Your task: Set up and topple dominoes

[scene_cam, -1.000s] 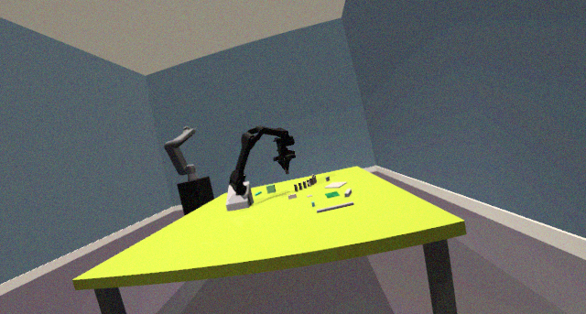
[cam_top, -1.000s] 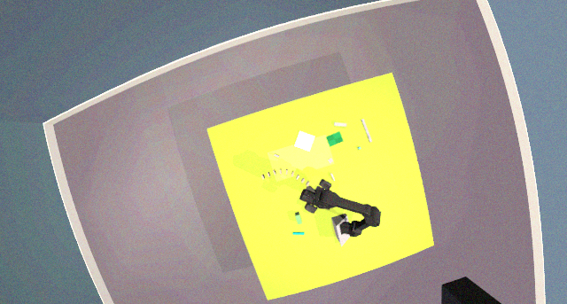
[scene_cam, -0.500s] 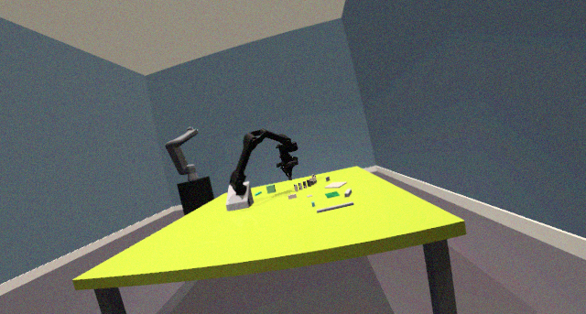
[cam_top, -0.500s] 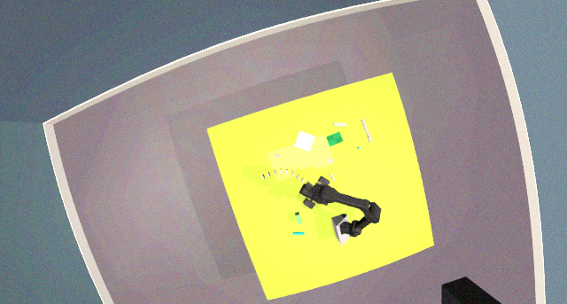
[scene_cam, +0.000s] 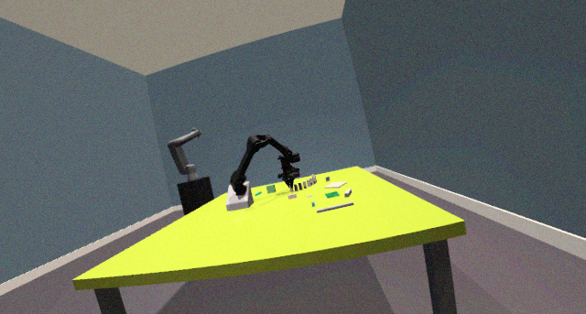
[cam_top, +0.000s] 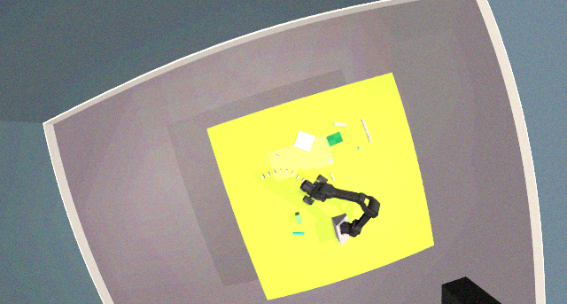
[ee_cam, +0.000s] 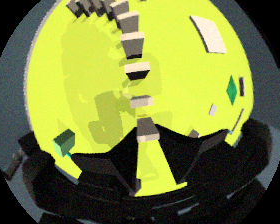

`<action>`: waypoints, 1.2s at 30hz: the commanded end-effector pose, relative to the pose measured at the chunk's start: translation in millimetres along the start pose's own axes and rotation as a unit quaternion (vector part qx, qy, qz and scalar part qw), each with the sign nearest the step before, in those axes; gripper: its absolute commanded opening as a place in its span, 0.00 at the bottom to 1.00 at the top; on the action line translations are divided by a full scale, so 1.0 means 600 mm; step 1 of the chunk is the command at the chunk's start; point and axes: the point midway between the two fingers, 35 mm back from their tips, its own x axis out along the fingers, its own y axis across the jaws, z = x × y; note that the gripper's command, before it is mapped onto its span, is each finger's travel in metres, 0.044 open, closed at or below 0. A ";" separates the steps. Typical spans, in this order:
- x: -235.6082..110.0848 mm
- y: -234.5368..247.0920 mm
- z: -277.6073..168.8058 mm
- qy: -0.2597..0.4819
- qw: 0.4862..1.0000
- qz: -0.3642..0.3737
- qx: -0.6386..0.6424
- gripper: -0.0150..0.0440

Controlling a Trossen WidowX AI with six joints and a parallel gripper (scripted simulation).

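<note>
A curved row of several small grey dominoes [cam_top: 280, 173] [scene_cam: 308, 183] [ee_cam: 130, 36] stands on the yellow table [cam_top: 390, 198] [scene_cam: 320, 241]. My gripper [cam_top: 306, 189] [scene_cam: 289, 185] [ee_cam: 145, 128] is shut on one more grey domino [ee_cam: 147, 128]. It holds it upright, low over the table, just off the near end of the row and in line with it. In the overhead view the gripper hides the held domino. A loose domino [cam_top: 332, 177] [scene_cam: 292, 196] lies flat close by.
A white tile [cam_top: 305, 141] [ee_cam: 209, 32], a green tile [cam_top: 334, 139] [ee_cam: 231, 88], a long white bar [cam_top: 366, 130] [scene_cam: 335, 207] and small bits lie beyond the row. A green block [cam_top: 298, 217] and a cyan stick [cam_top: 298, 233] lie near my base [cam_top: 341, 233]. A second arm [scene_cam: 183, 154] stands off the table.
</note>
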 end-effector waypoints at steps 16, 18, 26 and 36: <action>0.012 0.003 0.000 -0.001 1.000 -0.004 -0.005 0.70; 0.012 0.003 0.000 -0.001 1.000 -0.004 -0.005 0.79; 0.008 0.003 0.000 -0.002 1.000 -0.004 -0.005 1.00; -0.204 0.006 0.000 -0.002 1.000 0.000 -0.003 1.00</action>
